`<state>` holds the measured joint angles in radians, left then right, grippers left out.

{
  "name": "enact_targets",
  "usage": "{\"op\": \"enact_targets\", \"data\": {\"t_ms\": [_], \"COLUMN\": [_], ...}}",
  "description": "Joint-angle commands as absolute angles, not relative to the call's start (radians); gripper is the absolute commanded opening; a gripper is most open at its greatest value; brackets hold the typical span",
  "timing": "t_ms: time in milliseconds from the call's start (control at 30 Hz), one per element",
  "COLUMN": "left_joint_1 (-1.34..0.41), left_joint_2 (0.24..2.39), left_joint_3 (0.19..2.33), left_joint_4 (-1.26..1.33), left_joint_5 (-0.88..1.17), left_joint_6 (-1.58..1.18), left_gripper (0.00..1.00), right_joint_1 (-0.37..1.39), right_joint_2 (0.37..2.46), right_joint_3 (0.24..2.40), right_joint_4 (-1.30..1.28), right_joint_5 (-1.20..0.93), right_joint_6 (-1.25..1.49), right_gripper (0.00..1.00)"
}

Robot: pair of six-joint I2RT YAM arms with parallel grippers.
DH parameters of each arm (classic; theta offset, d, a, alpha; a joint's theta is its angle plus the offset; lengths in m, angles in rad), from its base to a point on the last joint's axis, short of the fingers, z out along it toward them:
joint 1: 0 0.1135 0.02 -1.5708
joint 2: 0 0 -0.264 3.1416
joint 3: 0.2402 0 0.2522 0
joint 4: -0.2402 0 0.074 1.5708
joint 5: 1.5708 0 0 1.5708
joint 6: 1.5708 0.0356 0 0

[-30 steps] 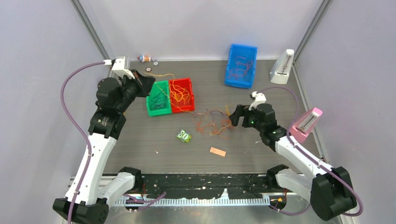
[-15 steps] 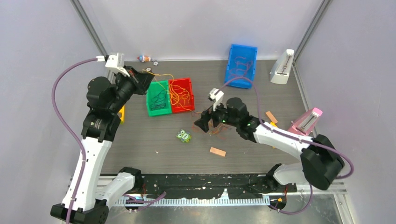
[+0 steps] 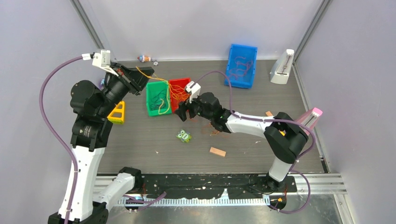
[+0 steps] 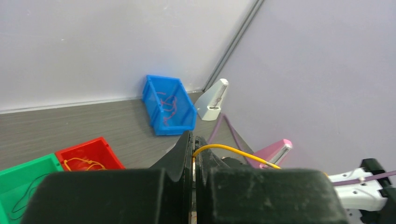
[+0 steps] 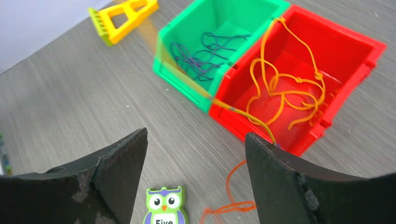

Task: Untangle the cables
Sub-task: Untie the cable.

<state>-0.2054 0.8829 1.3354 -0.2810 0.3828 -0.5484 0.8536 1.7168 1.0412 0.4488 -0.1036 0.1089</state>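
Seen from above, your left gripper point(image 3: 138, 80) hangs beside the green bin point(image 3: 156, 112). An orange cable point(image 3: 156, 78) stretches from it to the red bin point(image 3: 180, 81). Your right gripper point(image 3: 183, 112) sits just before the red bin, near a loose tangle point(image 3: 212, 128) on the table point(image 3: 140, 140).

Your left wrist view shows the jaws clenched on that orange cable point(image 4: 233, 150).

Your right wrist view shows the jaws spread wide, grasping nothing. More orange cables point(image 5: 280, 88) fill the red bin, and dark cables point(image 5: 205, 51) fill the green one.

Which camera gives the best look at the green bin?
The right wrist view: the green bin is close, with the dark cables inside it clear. The top view shows it small; the left wrist view catches only a corner.
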Motion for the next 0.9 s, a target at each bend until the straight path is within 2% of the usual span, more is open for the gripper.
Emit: {"op": "enact_targets", "data": {"t_ms": [0, 100, 200, 333, 467, 533, 700, 767, 867], "left_joint_1": [-0.203, -0.203, -0.202, -0.202, -0.201, -0.202, -0.201, -0.201, -0.201], "left_joint_2": [0.875, 0.866, 0.846, 0.814, 0.785, 0.779, 0.777, 0.783, 0.805], "left_joint_3": [1.424, 1.455, 1.472, 1.492, 1.492, 1.477, 1.447, 1.428, 1.396], "left_joint_4": [-0.24, -0.251, -0.265, -0.32, -0.361, -0.366, -0.371, -0.356, -0.339], "left_joint_5": [0.422, 0.422, 0.41, 0.344, 0.271, 0.257, 0.222, 0.24, 0.279], "left_joint_6": [-0.596, -0.597, -0.595, -0.551, -0.509, -0.498, -0.488, -0.494, -0.504], "left_gripper": [0.0, 0.0, 0.0, 0.0, 0.0, 0.0, 0.0, 0.0, 0.0], "right_joint_1": [0.853, 0.852, 0.838, 0.767, 0.562, 0.459, 0.343, 0.34, 0.34], "right_joint_2": [1.726, 1.715, 1.698, 1.641, 1.574, 1.549, 1.481, 1.432, 1.35], "right_joint_3": [1.039, 1.013, 0.991, 0.93, 0.788, 0.711, 0.649, 0.635, 0.612], "right_joint_4": [0.5, 0.446, 0.368, 0.221, 0.178, 0.21, 0.163, 0.154, 0.169], "right_joint_5": [0.082, 0.217, 0.333, 0.49, 0.377, 0.256, 0.216, 0.188, 0.096], "right_joint_6": [0.158, 0.172, 0.216, 0.353, 0.508, 0.536, 0.496, 0.469, 0.43], "right_gripper": [0.78, 0.64, 0.56, 0.54, 0.51, 0.52, 0.53, 0.6, 0.79]}}
